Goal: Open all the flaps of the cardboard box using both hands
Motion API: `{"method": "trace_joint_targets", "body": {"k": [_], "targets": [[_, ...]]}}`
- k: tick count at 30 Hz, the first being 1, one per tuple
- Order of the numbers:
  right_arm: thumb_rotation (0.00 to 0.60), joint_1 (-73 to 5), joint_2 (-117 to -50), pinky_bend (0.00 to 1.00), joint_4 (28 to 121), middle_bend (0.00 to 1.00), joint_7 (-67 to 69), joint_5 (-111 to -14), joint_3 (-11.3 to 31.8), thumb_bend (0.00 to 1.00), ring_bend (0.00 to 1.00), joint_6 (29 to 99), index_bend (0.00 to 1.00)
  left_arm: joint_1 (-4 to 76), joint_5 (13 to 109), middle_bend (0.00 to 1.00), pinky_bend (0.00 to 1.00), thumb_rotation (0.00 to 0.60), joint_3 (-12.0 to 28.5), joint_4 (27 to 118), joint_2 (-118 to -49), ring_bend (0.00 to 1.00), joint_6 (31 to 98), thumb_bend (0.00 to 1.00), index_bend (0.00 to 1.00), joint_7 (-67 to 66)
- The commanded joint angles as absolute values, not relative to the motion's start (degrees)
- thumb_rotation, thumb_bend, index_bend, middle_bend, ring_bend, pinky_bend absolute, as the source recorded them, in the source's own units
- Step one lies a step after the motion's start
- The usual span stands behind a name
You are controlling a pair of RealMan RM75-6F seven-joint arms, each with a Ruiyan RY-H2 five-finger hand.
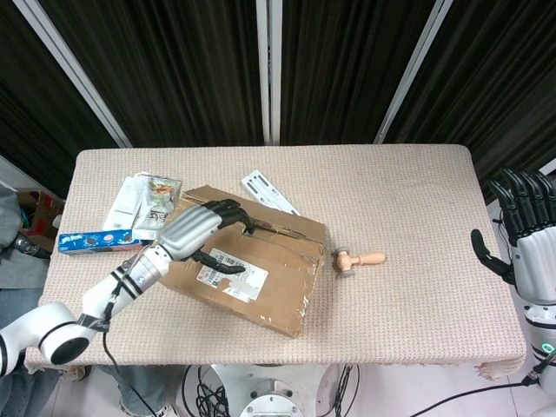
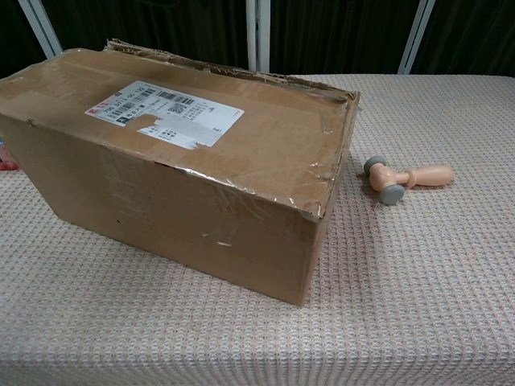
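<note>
1. Dark curtain panels with pale frame strips are seen behind a table (image 1: 408, 187) covered in a beige woven cloth.

2. The cardboard box (image 1: 261, 278) lies at centre left of the head view, turned at an angle, and fills the left of the chest view (image 2: 193, 161). Its flaps are judged closed; a white label (image 2: 165, 112) sits on the upper face, and torn tape is noted along the far edge.

3. The left hand (image 1: 195, 228) is placed over the box top near its upper left corner, fingers (image 1: 228, 210) slightly curved and close together, reaching toward the far seam. Contact with the cardboard cannot be confirmed. Nothing is held.

4. The right hand (image 1: 526, 234) is found at the right edge of the head view, off the table and well apart from the box, fingers spread upward, empty.

5. Step in hand, as judged: the approach to the first flap; no flap is open yet.

6. Next move, as judged: fingertips must be worked under the flap edge at the seam, and the right hand brought across to the box.

7. Other items: a small wooden mallet (image 1: 358, 259) just right of the box; printed packets (image 1: 143, 201) and a blue packet (image 1: 91, 241) at upper left; a white strip (image 1: 268, 191) behind the box.

8. Obstruction: remaining tape may resist lifting; the packets lie near the left flap's swing.
</note>
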State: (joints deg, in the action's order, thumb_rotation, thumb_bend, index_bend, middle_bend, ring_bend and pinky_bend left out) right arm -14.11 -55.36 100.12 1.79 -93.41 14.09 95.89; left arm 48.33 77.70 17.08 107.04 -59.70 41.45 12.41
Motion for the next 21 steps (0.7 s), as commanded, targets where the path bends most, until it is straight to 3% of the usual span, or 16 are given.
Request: {"method": "trace_joint_targets", "body": {"k": [1, 21], "targets": [[0.600, -13.8, -55.3, 0.00, 99.6, 0.00, 2.3, -93.4, 14.1, 0.33, 0.00, 96.3, 0.00, 51.4, 74.4, 0.23, 0.18, 0.067, 16.5, 106.0, -62.0, 0.12, 38.4, 0.00, 0.29, 9.8], [0.600, -12.7, -56.4, 0.00, 97.6, 0.00, 6.1, -93.8, 14.4, 0.31, 0.00, 98.8, 0.00, 55.4, 67.2, 0.24, 0.18, 0.020, 13.2, 102.5, -66.9, 0.12, 37.0, 0.00, 0.29, 3.8]]}}
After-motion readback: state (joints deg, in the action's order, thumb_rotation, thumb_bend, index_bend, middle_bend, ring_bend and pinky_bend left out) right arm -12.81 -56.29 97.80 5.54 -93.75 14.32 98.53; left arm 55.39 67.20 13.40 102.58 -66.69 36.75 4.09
